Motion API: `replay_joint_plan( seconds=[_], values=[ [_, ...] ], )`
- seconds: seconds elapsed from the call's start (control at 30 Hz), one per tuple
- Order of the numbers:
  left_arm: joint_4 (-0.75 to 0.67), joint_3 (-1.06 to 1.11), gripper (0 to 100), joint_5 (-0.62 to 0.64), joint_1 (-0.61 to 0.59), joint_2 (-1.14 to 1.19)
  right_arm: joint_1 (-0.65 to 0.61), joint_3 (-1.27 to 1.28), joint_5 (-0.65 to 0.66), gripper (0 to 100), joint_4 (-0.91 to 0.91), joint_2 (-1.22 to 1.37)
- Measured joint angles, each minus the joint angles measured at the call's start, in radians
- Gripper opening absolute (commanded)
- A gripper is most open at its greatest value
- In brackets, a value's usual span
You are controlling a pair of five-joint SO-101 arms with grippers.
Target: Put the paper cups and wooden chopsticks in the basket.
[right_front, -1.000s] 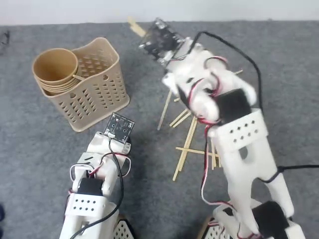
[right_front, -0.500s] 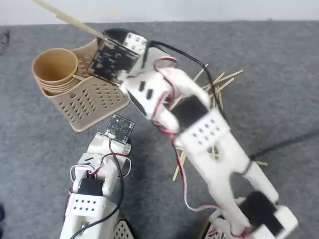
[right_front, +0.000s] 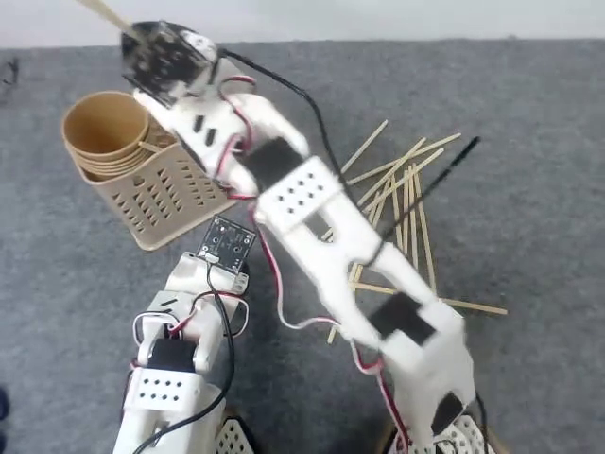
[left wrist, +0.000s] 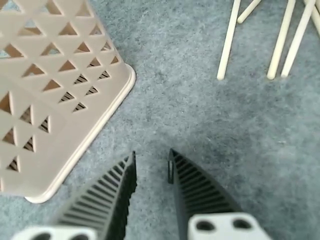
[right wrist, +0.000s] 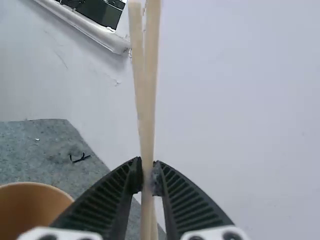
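In the high view, two pale wooden chopsticks (right_front: 102, 13) are held by the right gripper (right_front: 132, 36) near the beige perforated plastic basket (right_front: 180, 184), in which stacked tan paper cups (right_front: 104, 128) are seated. Loose chopsticks (right_front: 406, 194) are strewn on grey carpet (right_front: 529, 123). In the left wrist view, the left gripper (left wrist: 151, 162) is seen slightly spread and empty beside the basket's corner. In the right wrist view, both sticks are pinched between the jaws.

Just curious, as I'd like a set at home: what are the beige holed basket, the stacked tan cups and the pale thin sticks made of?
Beige holed basket: apparently moulded plastic, smooth, with even triangular cut-outs. Stacked tan cups: likely paper, matte, thin nested rims. Pale thin sticks: probably bare wood, dull and unvarnished; no grain is visible.
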Motion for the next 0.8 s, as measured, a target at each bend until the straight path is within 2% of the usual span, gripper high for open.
replay_joint_plan(
  seconds=[0.23,0.43,0.8],
  values=[
    [0.000,0.000,9,0.000,0.002,0.000,0.005,-0.367,-0.006,0.7,0.184,0.241],
    [0.000,0.000,9,0.000,0.000,0.000,-0.011,-0.649,-0.006,0.7,0.341,0.307],
    [0.000,0.000,9,0.000,0.008,0.000,-0.034,-0.704,-0.006,0.7,0.387,0.353]
  ],
)
